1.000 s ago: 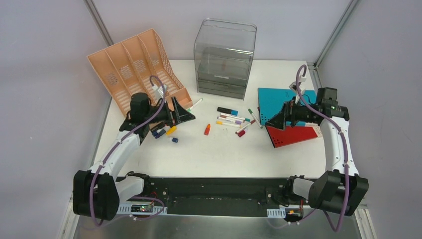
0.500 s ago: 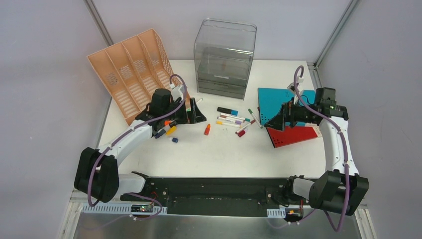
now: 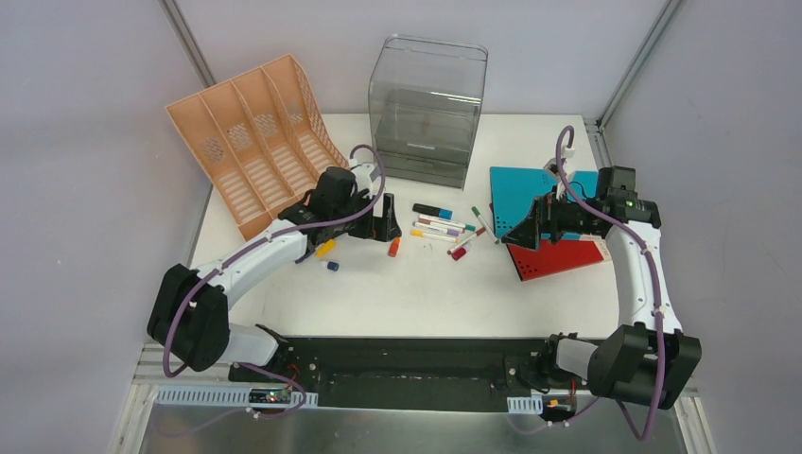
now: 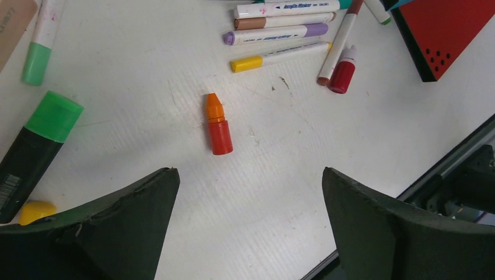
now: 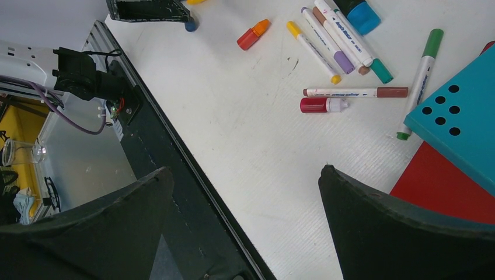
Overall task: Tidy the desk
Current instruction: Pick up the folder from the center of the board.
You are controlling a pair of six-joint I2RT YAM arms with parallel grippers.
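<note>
Two arms reach over the desk (image 3: 426, 293), the white top that carries everything: the left gripper (image 4: 248, 178) hangs spread wide and empty just by a small orange bottle (image 4: 218, 125), and the right gripper (image 5: 245, 172), equally parted and holding nothing, hovers near a red board (image 5: 443, 181). A loose row of markers (image 4: 280, 38) lies between them, and a teal board (image 5: 461, 111) seems to overlap the red one, though the edge is partly hidden.

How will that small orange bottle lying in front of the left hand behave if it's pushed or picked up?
The orange bottle lies on its side and looks round, so a sideways nudge would probably roll it on the smooth desk. It looks small and rigid, likely light. The tapered cap end may slip when pinched.
</note>
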